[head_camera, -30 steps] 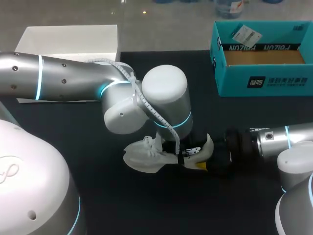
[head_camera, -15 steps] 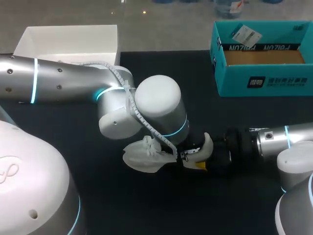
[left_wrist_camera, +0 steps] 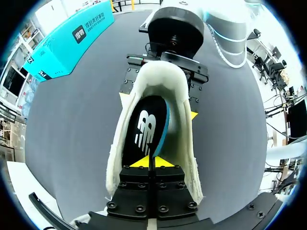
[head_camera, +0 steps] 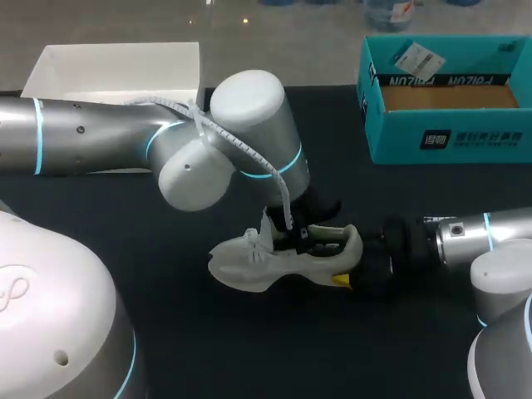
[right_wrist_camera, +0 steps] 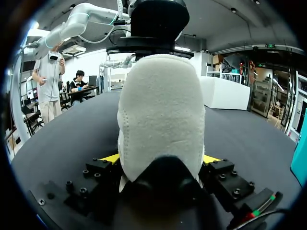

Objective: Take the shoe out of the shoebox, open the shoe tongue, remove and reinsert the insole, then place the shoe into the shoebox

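A white shoe (head_camera: 249, 262) lies on the black table, toe to the left. My right gripper (head_camera: 353, 270) holds its heel; in the right wrist view the heel (right_wrist_camera: 160, 120) fills the space between the yellow fingertips (right_wrist_camera: 111, 157), which press it from both sides. My left gripper (head_camera: 298, 238) reaches down into the shoe's opening. In the left wrist view the left gripper (left_wrist_camera: 152, 163) is shut on the near edge of the black insole (left_wrist_camera: 144, 134), whose teal underside shows along one lifted side inside the shoe (left_wrist_camera: 158, 81).
The open teal shoebox (head_camera: 449, 137) stands at the back right, with a tag inside. A white box (head_camera: 116, 71) sits at the back left, partly behind my left arm. Black tabletop lies bare in front of the shoe.
My left gripper has closed on the insole edge. The left arm's wrist has swung back and up to the left, uncovering the shoe's opening. The right arm has kept still.
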`<state>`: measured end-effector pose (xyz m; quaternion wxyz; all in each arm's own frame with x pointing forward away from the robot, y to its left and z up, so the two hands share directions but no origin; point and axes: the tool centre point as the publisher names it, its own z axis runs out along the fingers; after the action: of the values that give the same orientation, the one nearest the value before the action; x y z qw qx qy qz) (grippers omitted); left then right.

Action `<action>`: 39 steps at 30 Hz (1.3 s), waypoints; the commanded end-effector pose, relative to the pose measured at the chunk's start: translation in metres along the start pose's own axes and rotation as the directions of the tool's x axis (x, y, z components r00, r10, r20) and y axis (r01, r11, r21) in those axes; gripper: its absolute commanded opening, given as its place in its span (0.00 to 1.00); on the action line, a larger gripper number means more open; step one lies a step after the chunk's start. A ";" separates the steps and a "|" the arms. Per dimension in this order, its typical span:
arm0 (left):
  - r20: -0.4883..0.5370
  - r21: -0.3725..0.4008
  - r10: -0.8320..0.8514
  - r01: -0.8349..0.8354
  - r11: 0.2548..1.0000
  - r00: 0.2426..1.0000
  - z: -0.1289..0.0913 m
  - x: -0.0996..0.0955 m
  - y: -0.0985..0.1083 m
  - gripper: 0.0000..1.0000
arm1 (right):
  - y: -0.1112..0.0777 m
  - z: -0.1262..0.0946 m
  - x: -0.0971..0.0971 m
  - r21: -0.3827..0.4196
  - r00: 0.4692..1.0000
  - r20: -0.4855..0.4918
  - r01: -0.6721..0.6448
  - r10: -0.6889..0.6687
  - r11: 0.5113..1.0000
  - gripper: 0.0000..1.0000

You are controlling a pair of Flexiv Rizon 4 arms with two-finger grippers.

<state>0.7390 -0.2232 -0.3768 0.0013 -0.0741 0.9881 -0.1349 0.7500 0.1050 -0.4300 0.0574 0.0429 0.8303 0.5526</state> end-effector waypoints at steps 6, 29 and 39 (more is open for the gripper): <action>-0.115 0.031 0.003 0.000 1.000 0.993 -0.031 -0.007 0.010 0.00 | -0.001 0.003 0.001 0.005 1.000 -0.001 0.000 0.000 1.000 0.00; -0.319 0.098 0.088 -0.060 0.993 0.944 -0.045 0.025 -0.005 0.47 | -0.001 0.003 0.001 0.005 1.000 -0.001 0.000 0.000 1.000 0.00; -0.260 0.101 0.065 -0.039 0.994 0.963 -0.037 0.025 -0.003 0.64 | -0.001 0.003 0.001 0.005 1.000 -0.001 0.000 0.000 1.000 0.00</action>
<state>0.7192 -0.2188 -0.3366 -0.1297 -0.0271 0.9733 -0.1875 0.7492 0.1053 -0.4297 0.0573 0.0426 0.8305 0.5524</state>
